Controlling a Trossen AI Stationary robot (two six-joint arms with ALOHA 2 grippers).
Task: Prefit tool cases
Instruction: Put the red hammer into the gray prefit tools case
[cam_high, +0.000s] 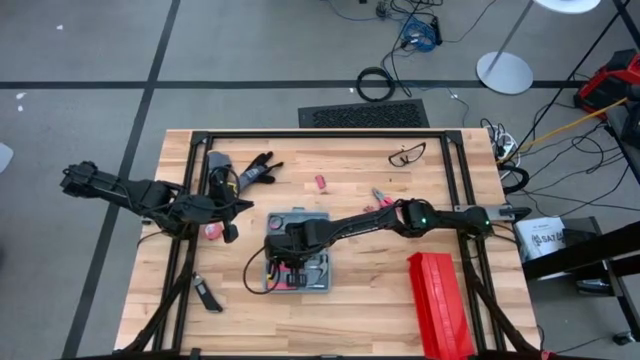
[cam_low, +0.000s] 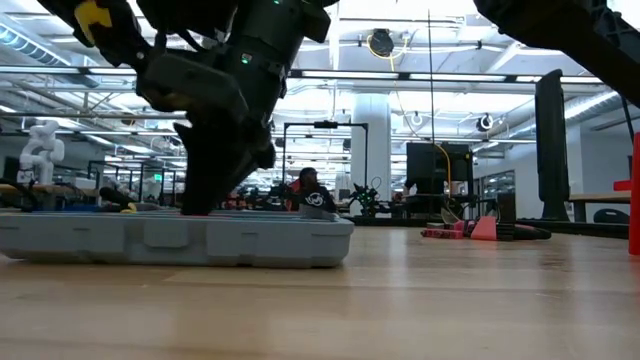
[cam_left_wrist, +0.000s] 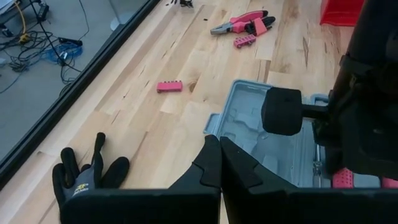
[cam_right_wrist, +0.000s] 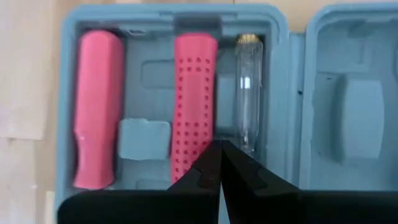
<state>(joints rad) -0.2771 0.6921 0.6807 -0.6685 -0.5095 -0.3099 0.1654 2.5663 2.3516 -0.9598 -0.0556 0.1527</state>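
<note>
Overhead, table-level, two wrist close-ups

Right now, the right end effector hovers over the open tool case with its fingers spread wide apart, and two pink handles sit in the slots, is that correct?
Not quite: the right end effector has its fingers shut, tips together, as the right wrist view shows. The rest holds: it is over the open tool case, with two pink handles in the slots.
</note>
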